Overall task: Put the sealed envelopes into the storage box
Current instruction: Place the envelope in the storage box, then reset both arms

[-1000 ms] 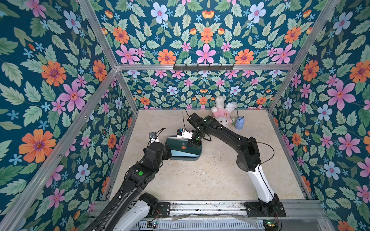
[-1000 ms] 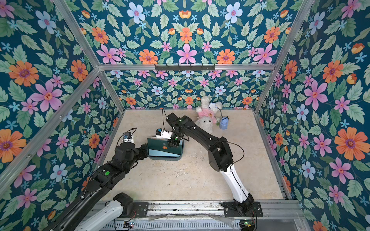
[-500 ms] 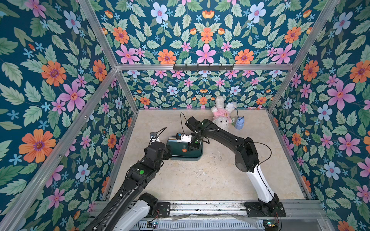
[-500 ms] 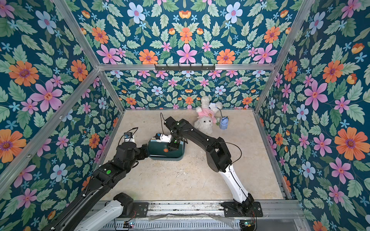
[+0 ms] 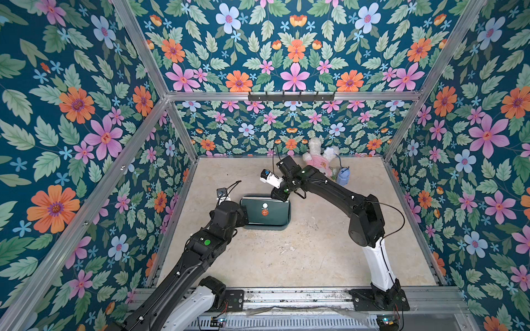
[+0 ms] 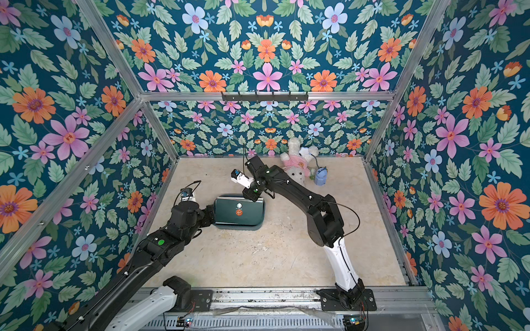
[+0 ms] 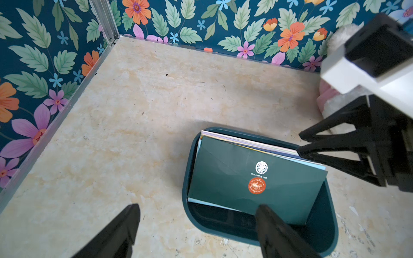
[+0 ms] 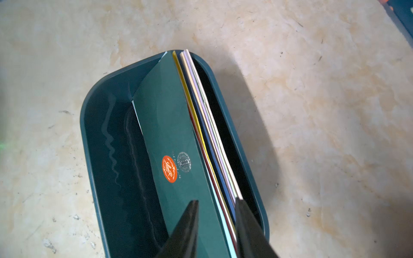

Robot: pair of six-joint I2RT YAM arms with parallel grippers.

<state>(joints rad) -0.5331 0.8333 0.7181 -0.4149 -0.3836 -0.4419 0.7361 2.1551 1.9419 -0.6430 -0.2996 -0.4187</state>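
Counting one storage box (image 5: 266, 227), left-centre; one stack sealed envelopes (image 5: 263, 210) leaning inside at far wall, about eight edges, dark green front, orange seal (image 7: 257, 185). Holding left gripper (image 7: 197, 206) spread wide at box's left end. Straddling stack with right gripper (image 8: 217, 201); pinch unclear.

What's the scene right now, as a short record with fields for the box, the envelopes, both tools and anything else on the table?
storage box: dark teal, on the table
sealed envelopes: stacked, leaning inside the box; dark green envelope in front, orange seal
left tool: open, at one end of the box, empty
right tool: straddles the stack's end; grip unclear
other: plush rabbit, small blue backpack, at the table's far edge
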